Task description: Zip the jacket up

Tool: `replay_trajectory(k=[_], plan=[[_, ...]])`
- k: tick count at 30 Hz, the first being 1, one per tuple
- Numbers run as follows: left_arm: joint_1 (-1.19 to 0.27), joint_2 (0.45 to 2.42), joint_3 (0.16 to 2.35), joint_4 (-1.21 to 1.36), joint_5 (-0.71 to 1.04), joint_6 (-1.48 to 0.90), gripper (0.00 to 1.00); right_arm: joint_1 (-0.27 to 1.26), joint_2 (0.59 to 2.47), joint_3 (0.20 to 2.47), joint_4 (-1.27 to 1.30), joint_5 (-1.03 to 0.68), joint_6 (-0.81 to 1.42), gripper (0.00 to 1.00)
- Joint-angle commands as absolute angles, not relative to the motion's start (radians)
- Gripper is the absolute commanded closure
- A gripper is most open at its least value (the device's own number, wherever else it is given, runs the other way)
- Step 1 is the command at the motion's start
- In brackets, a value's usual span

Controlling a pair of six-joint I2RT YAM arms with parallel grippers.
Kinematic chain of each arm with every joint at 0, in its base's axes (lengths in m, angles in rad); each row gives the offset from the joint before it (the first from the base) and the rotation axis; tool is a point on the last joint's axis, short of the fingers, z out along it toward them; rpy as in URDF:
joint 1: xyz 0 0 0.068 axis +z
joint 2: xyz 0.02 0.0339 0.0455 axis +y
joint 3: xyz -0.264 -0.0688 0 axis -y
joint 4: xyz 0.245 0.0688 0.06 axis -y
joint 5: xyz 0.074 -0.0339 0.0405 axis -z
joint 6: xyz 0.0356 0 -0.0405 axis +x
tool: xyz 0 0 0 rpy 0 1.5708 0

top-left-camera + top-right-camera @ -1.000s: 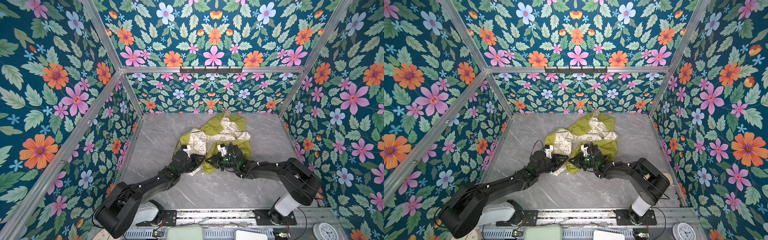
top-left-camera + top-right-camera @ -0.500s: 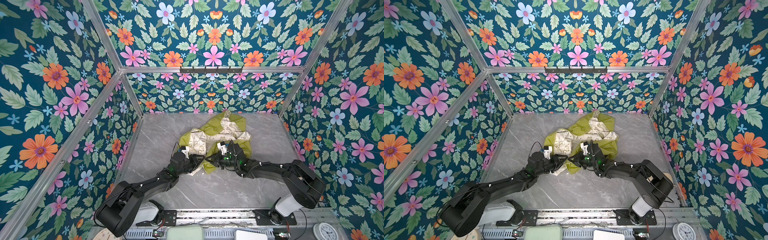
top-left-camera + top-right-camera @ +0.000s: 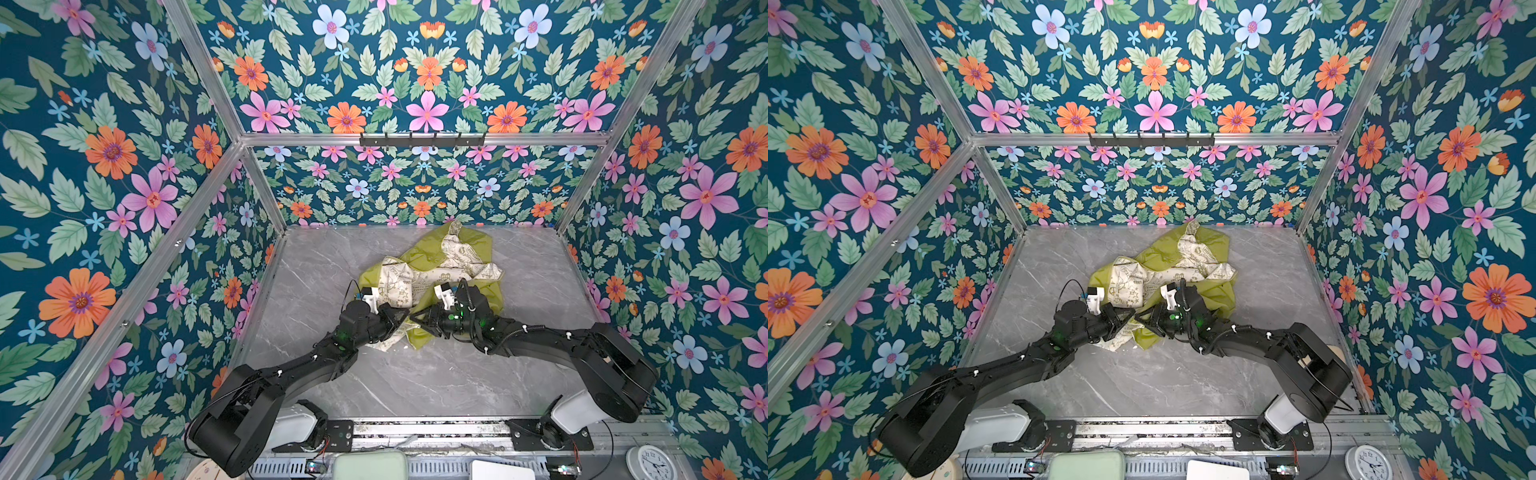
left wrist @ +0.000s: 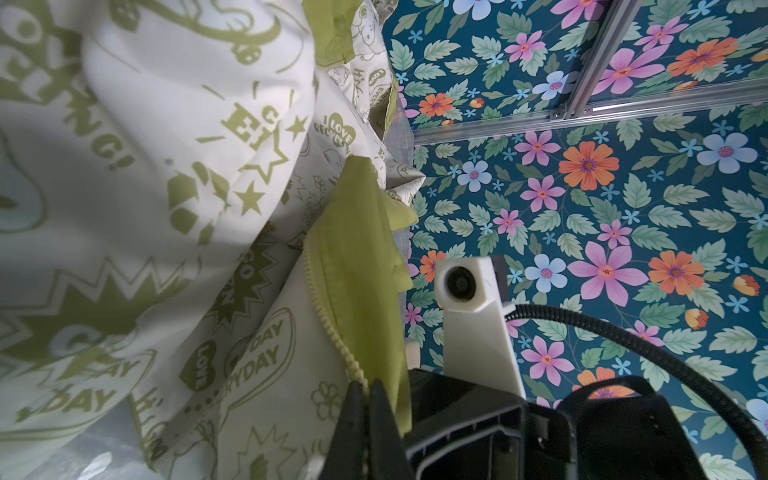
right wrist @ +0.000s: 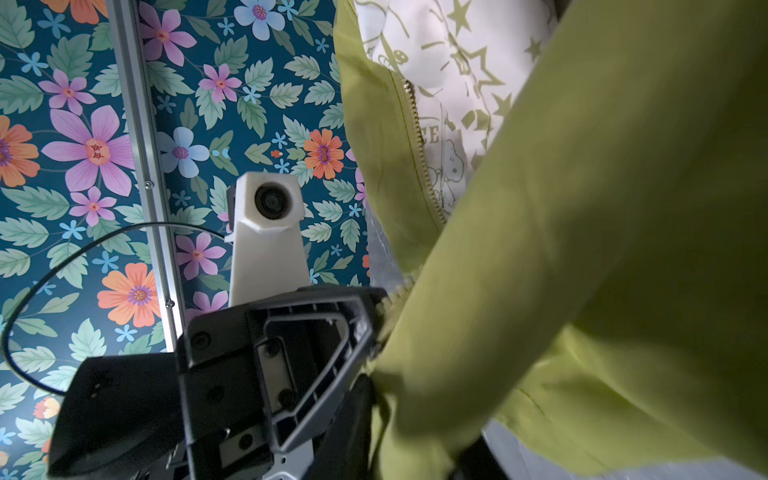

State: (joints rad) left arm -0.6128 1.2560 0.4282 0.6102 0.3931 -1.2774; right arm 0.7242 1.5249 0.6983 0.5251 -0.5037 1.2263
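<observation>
Green cloth, crumpled, cream lining [image 3: 399, 282] turned out: the jacket [image 3: 432, 253] sits mid-table toward the back wall, its near hem hidden under both grippers. Blurred fabric covers the right half of the right wrist view, so we cannot tell whether the right gripper [image 3: 419, 319] grips anything. Bare marble table [image 3: 415, 382] lies open in front and to both sides. Both arms reach in low (tips almost touching). We note the left gripper [image 4: 368, 395] pinched tight on the zipper [image 4: 328, 316] edge.
</observation>
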Motion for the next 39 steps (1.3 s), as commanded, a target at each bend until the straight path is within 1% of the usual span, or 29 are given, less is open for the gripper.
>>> replay_trajectory(k=[1, 3, 11, 15, 20, 24, 26, 28, 30, 32, 35, 39], plan=[[-0.622, 1.272, 0.475, 0.577, 0.393, -1.239, 1.00, 0.723, 1.470, 0.681, 0.493, -0.472, 1.215, 0.61], [-0.635, 1.293, 0.507, 0.565, 0.393, -1.227, 1.00, 0.723, 1.435, 0.677, 0.459, -0.447, 1.209, 0.58], [-0.689, 1.360, 0.580, 0.607, 0.403, -1.247, 1.00, 0.706, 1.415, 0.658, 0.511, -0.454, 1.234, 0.59], [-0.707, 1.365, 0.581, 0.619, 0.401, -1.262, 1.00, 0.701, 1.422, 0.641, 0.549, -0.454, 1.246, 0.60], [-0.729, 1.365, 0.573, 0.623, 0.394, -1.280, 0.99, 0.694, 1.419, 0.640, 0.552, -0.442, 1.243, 0.65], [-0.728, 1.357, 0.559, 0.602, 0.394, -1.275, 0.93, 0.689, 1.412, 0.640, 0.553, -0.432, 1.244, 0.67], [-0.728, 1.364, 0.555, 0.605, 0.400, -1.277, 0.87, 0.690, 1.415, 0.647, 0.546, -0.434, 1.238, 0.69], [-0.729, 1.371, 0.551, 0.617, 0.410, -1.284, 0.85, 0.690, 1.429, 0.653, 0.542, -0.442, 1.238, 0.75], [-0.728, 1.370, 0.548, 0.620, 0.413, -1.286, 0.80, 0.690, 1.442, 0.652, 0.549, -0.450, 1.241, 0.80], [-0.728, 1.360, 0.538, 0.608, 0.408, -1.284, 0.73, 0.689, 1.443, 0.643, 0.561, -0.446, 1.246, 0.86], [-0.725, 1.346, 0.522, 0.592, 0.397, -1.282, 0.68, 0.689, 1.439, 0.643, 0.546, -0.442, 1.243, 0.93], [-0.719, 1.341, 0.520, 0.584, 0.399, -1.275, 0.62, 0.690, 1.440, 0.639, 0.541, -0.445, 1.243, 0.96]])
